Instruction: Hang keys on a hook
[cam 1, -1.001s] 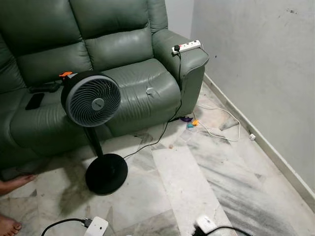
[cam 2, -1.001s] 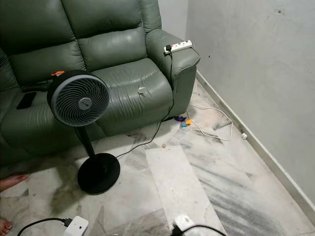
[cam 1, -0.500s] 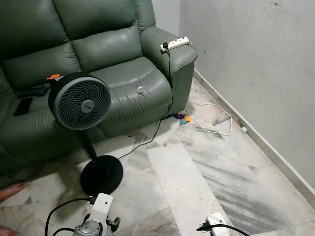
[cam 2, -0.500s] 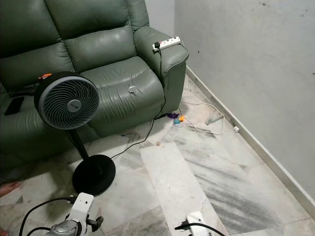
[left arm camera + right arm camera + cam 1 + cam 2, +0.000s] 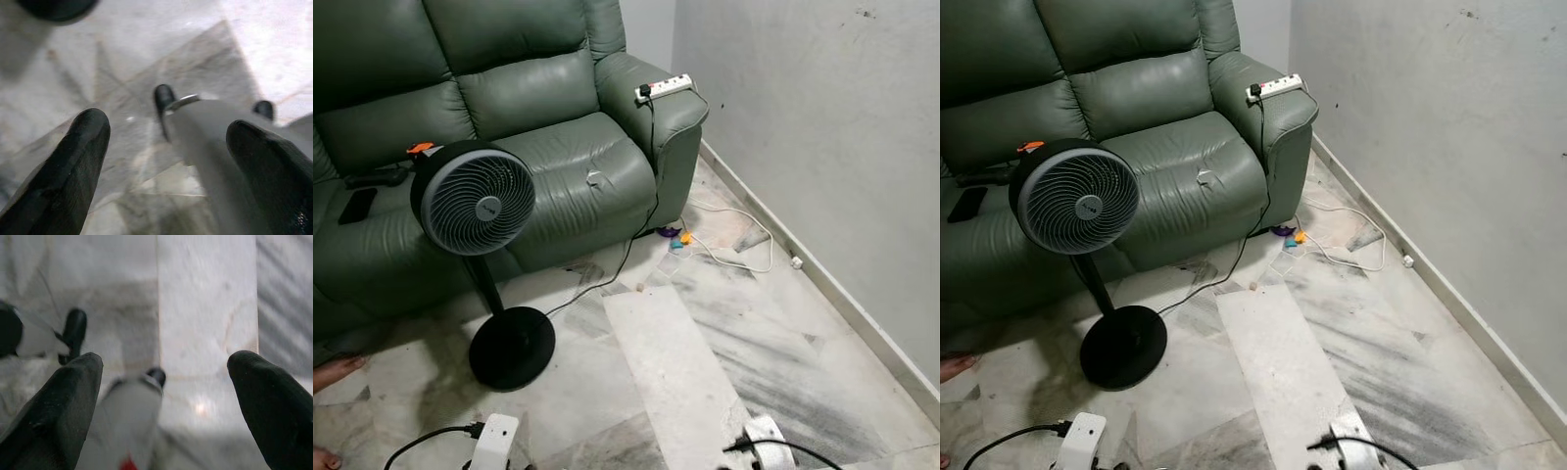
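Left eye view: a sofa (image 5: 460, 127), a fan (image 5: 478, 199), marble floor (image 5: 675, 352); keys and hook unseen. Left end effector (image 5: 166, 161) and right end effector (image 5: 161, 401) hang spread, empty. You're searching; find the keys next.

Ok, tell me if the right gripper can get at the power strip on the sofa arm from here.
Probably not. The right gripper hangs low over the floor, fingers open, while the power strip lies on the sofa arm, well ahead across bare floor.

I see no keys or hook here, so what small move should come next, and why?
Probably turn the head to search. Both the left gripper and right gripper hang open over marble floor, holding nothing; ahead stand a fan and green sofa.
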You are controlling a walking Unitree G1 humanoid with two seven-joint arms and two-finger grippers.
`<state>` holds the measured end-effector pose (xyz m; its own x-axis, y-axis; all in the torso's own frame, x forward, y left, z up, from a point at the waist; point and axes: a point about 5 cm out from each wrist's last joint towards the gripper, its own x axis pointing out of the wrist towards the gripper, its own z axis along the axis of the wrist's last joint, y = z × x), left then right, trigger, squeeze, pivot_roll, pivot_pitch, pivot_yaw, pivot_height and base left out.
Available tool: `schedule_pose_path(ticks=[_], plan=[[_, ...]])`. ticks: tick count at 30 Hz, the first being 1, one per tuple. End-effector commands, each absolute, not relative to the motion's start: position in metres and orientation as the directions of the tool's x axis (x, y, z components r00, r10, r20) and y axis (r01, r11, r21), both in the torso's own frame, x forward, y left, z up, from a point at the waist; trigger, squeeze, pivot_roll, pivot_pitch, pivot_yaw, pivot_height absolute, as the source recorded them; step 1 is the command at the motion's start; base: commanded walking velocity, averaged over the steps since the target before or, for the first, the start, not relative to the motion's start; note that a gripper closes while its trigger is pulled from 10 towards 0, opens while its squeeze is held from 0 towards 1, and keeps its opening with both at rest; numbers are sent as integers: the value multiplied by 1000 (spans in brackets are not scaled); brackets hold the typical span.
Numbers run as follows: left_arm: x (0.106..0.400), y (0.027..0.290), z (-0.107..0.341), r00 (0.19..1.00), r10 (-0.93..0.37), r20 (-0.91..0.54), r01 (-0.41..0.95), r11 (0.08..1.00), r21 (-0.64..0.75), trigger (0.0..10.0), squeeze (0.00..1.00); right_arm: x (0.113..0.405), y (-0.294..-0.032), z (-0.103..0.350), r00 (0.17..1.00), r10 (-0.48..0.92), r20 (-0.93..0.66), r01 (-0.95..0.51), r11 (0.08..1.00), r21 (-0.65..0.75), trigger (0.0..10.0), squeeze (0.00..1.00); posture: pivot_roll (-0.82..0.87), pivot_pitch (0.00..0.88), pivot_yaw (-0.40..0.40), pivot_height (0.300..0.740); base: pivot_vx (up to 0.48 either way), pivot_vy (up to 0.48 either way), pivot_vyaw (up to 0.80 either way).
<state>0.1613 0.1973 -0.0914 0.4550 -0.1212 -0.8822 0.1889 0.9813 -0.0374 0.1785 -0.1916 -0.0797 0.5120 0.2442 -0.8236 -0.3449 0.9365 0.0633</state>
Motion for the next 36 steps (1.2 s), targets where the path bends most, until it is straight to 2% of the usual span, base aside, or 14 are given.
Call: schedule_pose_path(ticks=[1, 7, 12, 17, 22, 28, 33, 36], plan=[[161, 198, -91, 439, -149, -886, 200, 978, -65, 10000, 0, 179, -185, -80, 496, 277, -823, -382, 921, 80, 10000, 0, 22, 39, 23, 740, 0, 0, 0], [156, 205, -91, 428, -173, -887, 213, 973, -87, 10000, 0, 187, -170, -77, 490, 340, -803, -473, 877, 83, 10000, 0, 32, 43, 23, 740, 0, 0, 0], [145, 217, -93, 398, -146, -906, 200, 977, -70, 10000, 0, 205, -144, -67, 522, 418, -743, -533, 840, 98, 10000, 0, 28, 47, 22, 740, 0, 0, 0], [150, 209, -93, 416, -168, -894, 195, 976, -93, 10000, 0, 221, -117, -57, 551, 481, -682, -562, 818, 123, 10000, 0, 27, 44, 19, 740, 0, 0, 0], [157, 199, -92, 427, -202, -881, 202, 971, -124, 10000, 0, 222, -102, -55, 540, 516, -665, -583, 799, 147, 10000, 0, 30, 40, 15, 740, 0, 0, 0], [159, 192, -92, 433, -207, -877, 239, 965, -110, 10000, 0, 207, -107, -66, 497, 493, -715, -615, 781, 110, 10000, 0, 27, 40, 12, 740, 0, 0, 0], [163, 189, -90, 479, -211, -852, 247, 964, -100, 10000, 0, 203, -112, -69, 489, 471, -734, -604, 790, 104, 10000, 0, 24, 39, 10, 740, 0, 0, 175], [163, 187, -91, 469, -202, -860, 247, 965, -91, 10000, 0, 202, -112, -70, 486, 471, -736, -605, 789, 106, 10000, 0, 25, 39, 10, 740, 0, 0, 0]])
